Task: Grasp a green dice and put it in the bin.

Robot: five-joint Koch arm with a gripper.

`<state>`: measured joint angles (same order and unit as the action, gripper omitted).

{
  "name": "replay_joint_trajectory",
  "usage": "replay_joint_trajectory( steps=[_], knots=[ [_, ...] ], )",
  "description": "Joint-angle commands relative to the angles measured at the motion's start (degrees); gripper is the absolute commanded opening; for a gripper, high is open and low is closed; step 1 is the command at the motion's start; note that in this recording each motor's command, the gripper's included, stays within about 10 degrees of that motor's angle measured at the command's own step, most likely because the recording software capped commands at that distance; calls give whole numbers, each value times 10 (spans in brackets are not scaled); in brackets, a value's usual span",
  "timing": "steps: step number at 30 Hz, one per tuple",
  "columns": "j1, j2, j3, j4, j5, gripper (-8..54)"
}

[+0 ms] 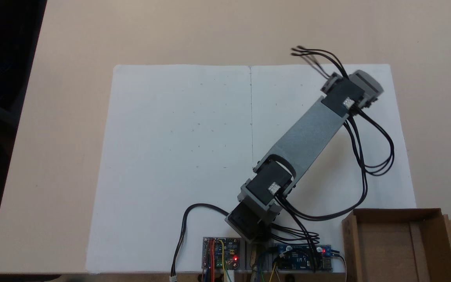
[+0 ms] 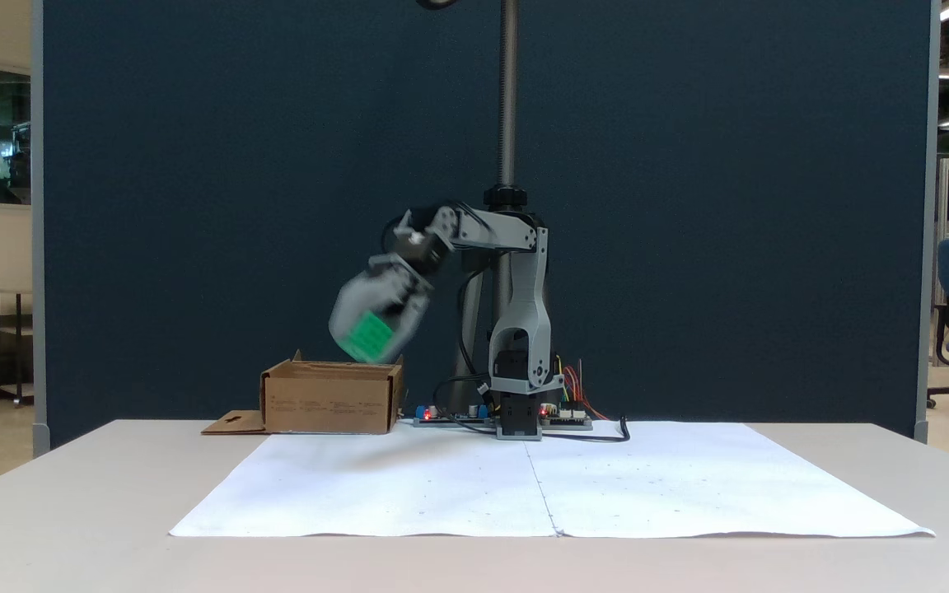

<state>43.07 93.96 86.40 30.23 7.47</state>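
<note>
Tool grips green dice, raised over the paper, not yet above bin near the table's back edge; release left.

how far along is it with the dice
The pick-up looks done: the green dice is off the table, held in the end effector, though that part is blurred. In hand is the carry: it hangs in the air over the paper. Left: the dice is not yet in the bin, so the drop remains.
</note>
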Motion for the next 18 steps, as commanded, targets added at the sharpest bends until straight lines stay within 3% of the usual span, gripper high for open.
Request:
replay_joint_trajectory(
  steps=[1, 18],
  knots=[
    [75, 37, -25, -26, 63, 121],
    [458, 61, -25, 62, 108, 121]
  ],
)
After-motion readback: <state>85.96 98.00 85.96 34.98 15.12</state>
